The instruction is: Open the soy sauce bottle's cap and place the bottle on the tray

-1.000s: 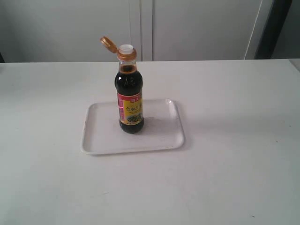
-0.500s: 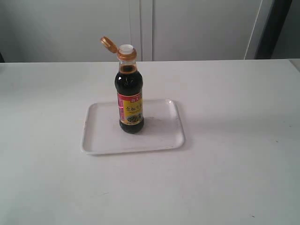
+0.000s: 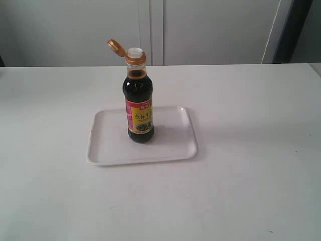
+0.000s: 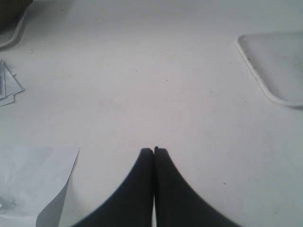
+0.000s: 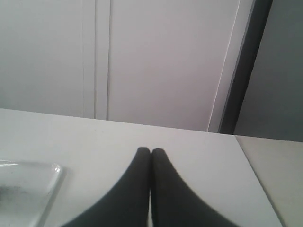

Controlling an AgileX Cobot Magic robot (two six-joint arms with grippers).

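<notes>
The soy sauce bottle [image 3: 139, 108] stands upright on the white tray [image 3: 110, 148] in the exterior view, near the tray's middle. Its orange-brown cap [image 3: 116, 47] is flipped open and hangs to the left of the white spout [image 3: 135, 51]. Neither arm shows in the exterior view. My left gripper [image 4: 154, 150] is shut with nothing in it, over bare table; a corner of the tray [image 4: 274, 66] shows in the left wrist view. My right gripper [image 5: 151, 151] is also shut and empty, with a tray corner [image 5: 28, 189] showing in the right wrist view.
The white table [image 3: 251, 125] stretches around the tray. Loose sheets of paper [image 4: 33, 184] and small cards [image 4: 8, 87] lie on the table in the left wrist view. White cabinet doors [image 3: 200, 30] stand behind the table, with a dark strip [image 3: 291, 30] at the right.
</notes>
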